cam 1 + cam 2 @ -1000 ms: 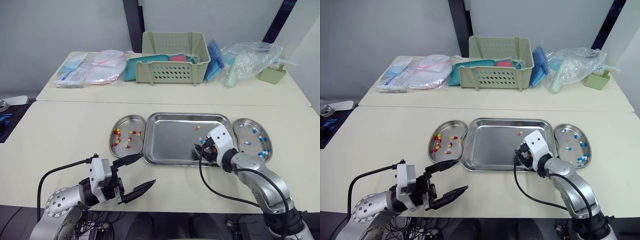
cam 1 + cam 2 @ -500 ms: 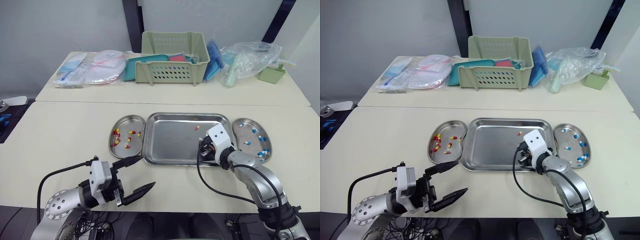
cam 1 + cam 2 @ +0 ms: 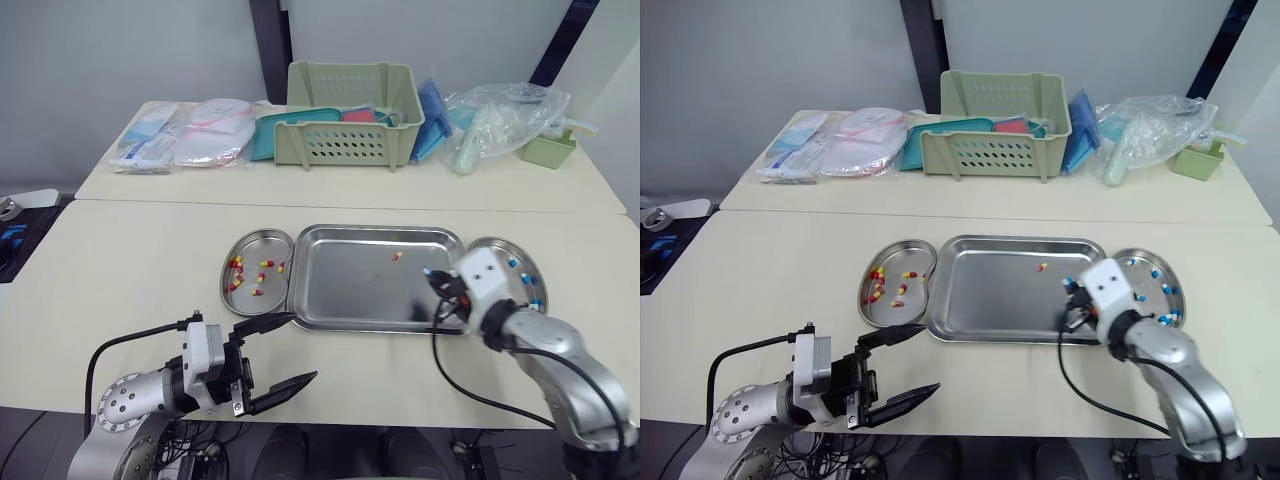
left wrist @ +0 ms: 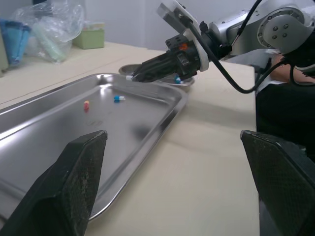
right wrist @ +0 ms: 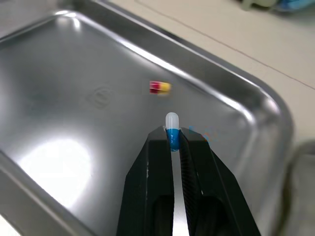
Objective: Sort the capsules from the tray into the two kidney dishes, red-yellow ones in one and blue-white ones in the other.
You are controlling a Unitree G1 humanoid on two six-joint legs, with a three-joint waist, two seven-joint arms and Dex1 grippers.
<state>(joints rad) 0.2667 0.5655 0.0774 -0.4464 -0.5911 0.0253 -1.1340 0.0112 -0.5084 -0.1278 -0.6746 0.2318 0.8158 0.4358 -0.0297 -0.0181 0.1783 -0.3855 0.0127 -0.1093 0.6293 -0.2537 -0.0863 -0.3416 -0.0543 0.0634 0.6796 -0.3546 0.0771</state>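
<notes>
Moved: black two-fingered right gripper point(image 5: 175, 140), carried rightward since a second ago, from low over the floor of the rectangular stainless-steel tray point(image 3: 340, 290) to above its right end.
Table: cream-topped table point(image 3: 130, 270), bearing the tray and both dishes in a row from left to right; a second cream surface beyond it on the far side.
Far clutter: pale green slotted plastic basket point(image 3: 350, 110) at far centre, flat sealed packets point(image 3: 190, 140) to its left, crumpled clear plastic bag point(image 3: 500, 115) to its right.
Tray: at centre between the two dishes, just beside each; one red-yellow and one blue-white capsule point(image 3: 396, 256) lying on its floor toward the far right.
Left dish: steel left kidney dish point(image 3: 258, 245) against the tray's left side, holding several red-yellow capsules point(image 3: 236, 263) scattered across it.
Right dish: steel right kidney dish point(image 3: 495, 248) against the tray's right side, near part hidden behind the right arm, holding a few blue-white capsules point(image 3: 511, 262).
Left gripper: black two-fingered left gripper point(image 3: 304, 347) near the table's near edge, left of centre, well apart from every capsule; fingers spread wide, holding nothing.
Right grip: fingers drawn almost together, pinching one blue-white capsule point(image 5: 172, 125) by its blue half, white end poking out past the tips.
Held capsule: clear of the tray floor, above the tray's right end, near the right kidney dish.
</notes>
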